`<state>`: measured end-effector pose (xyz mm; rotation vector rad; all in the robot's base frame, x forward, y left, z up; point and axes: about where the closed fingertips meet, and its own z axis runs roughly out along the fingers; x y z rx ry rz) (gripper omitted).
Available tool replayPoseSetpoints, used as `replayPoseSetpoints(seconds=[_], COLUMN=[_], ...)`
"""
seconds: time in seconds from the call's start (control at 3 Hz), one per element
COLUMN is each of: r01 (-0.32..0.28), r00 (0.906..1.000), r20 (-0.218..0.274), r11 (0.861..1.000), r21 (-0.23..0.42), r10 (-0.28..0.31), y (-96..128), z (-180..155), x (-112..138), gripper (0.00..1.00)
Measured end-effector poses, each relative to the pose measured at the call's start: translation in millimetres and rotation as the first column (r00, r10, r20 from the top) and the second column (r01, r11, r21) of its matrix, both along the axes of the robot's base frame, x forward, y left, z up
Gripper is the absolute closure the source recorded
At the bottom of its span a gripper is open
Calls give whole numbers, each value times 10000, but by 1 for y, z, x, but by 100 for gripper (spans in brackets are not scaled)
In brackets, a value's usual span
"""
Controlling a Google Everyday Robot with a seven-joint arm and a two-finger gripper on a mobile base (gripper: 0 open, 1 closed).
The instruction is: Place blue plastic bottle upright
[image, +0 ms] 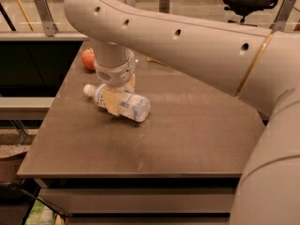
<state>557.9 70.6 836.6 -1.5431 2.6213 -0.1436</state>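
The blue plastic bottle (pixel 134 107) lies on its side on the brown table (pixel 187 125), left of the middle. Its white cap (pixel 87 89) points left and its base points right, toward the front. My gripper (pixel 120 93) comes down from above and straddles the bottle's middle. One tan finger (pixel 111 101) is in front of the bottle and the other is behind it. The fingers are shut on the bottle. The wrist hides part of the bottle's upper side.
A red-orange apple (pixel 87 59) sits at the table's back left, just behind the gripper. My large white arm (pixel 197 46) spans the back and right of the view. A railing and a black office chair (pixel 248 1) stand beyond the table.
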Motion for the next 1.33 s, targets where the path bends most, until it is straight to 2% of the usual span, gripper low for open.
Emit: replayPoseSetpoints(seconds=[0.33,0.67,1.0,1.33], r01=[148,317,391,290], r00=[9991,9932,9798,9604], r20=[395,1090,1884,2649], r11=[9992,9954,9884,9768], r21=[358,900,1465,2123], r10=[-162,-414,-666,-861], y=[-11,-30,-47,-57], z=[14,37,63,89], x=[2,5,8,12], gripper=[100,100,100,100])
